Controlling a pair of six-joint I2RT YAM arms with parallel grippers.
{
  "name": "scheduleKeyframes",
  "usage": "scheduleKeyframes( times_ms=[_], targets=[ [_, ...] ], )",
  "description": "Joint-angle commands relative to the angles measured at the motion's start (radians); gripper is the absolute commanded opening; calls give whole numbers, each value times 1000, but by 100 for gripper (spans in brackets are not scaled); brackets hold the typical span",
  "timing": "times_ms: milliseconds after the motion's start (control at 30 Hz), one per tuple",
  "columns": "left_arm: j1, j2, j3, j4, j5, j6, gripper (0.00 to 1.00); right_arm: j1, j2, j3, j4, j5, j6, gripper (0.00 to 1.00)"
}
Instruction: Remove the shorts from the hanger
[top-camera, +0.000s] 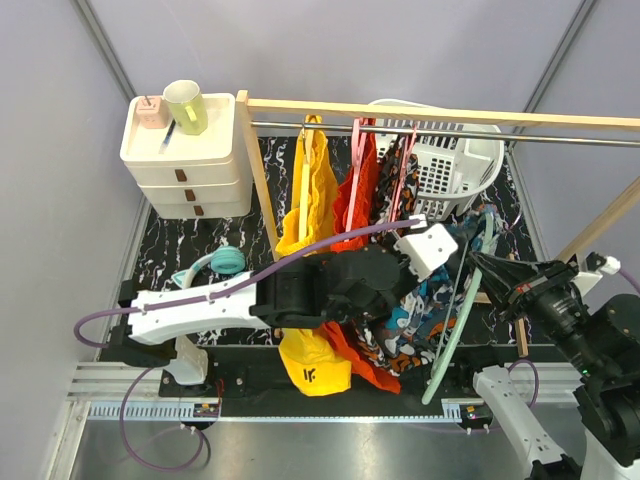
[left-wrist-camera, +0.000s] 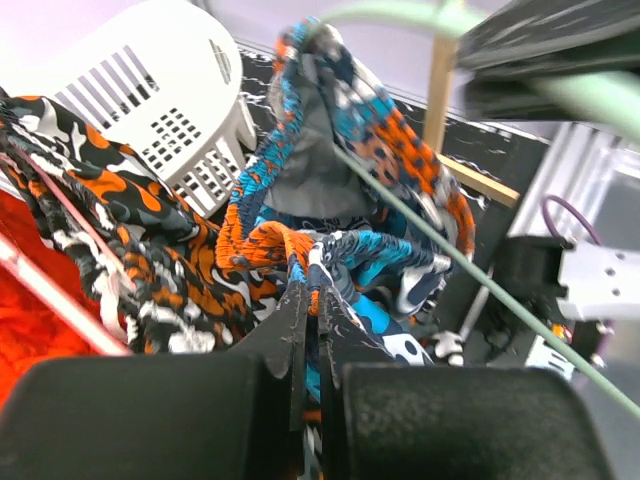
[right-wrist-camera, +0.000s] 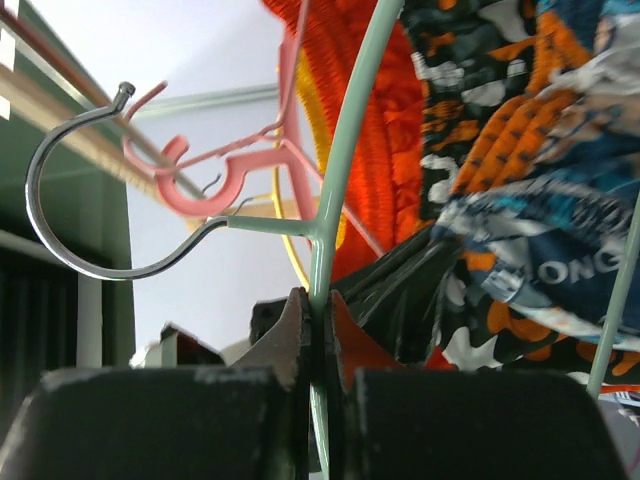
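Note:
The blue/teal and orange shorts (top-camera: 432, 318) hang on a pale green hanger (top-camera: 447, 345) that is off the rail and tilted. My left gripper (top-camera: 392, 298) is shut on a fold of these shorts (left-wrist-camera: 345, 250), as the left wrist view (left-wrist-camera: 312, 300) shows. My right gripper (top-camera: 480, 262) is shut on the green hanger's shoulder bar just beside its free metal hook (right-wrist-camera: 60, 190). The dark grey shorts with orange and white blotches (top-camera: 398, 170) hang on a pink hanger (right-wrist-camera: 215, 180) on the rail; they also show in the left wrist view (left-wrist-camera: 130, 240).
Plain yellow shorts (top-camera: 315, 190) and orange-red shorts (top-camera: 355, 195) hang on the metal rail (top-camera: 520, 135) under a wooden frame (top-camera: 255, 160). A white laundry basket (top-camera: 455, 160) stands behind the rack. White drawers (top-camera: 185, 160) with a green mug (top-camera: 187, 105) stand at the back left.

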Motion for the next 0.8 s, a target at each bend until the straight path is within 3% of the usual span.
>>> scheduleKeyframes(
  times_ms=[0, 133, 200, 300, 500, 767],
  targets=[
    [1, 39, 97, 73, -117, -2, 0, 5, 47, 91, 17, -97, -74, 0],
    [3, 47, 92, 131, -136, 13, 0, 3, -121, -52, 29, -71, 325, 0],
    [3, 47, 86, 154, -119, 35, 0, 5, -163, -87, 35, -22, 370, 0],
    [3, 55, 92, 156, -97, 24, 0, 5, -160, -63, 36, -18, 242, 0],
    [3, 35, 89, 142, -93, 22, 0, 3, -21, 81, 47, -5, -273, 0],
    [1, -59, -1, 137, -109, -27, 0, 5, 203, 322, 128, 57, -530, 0]
  ],
)
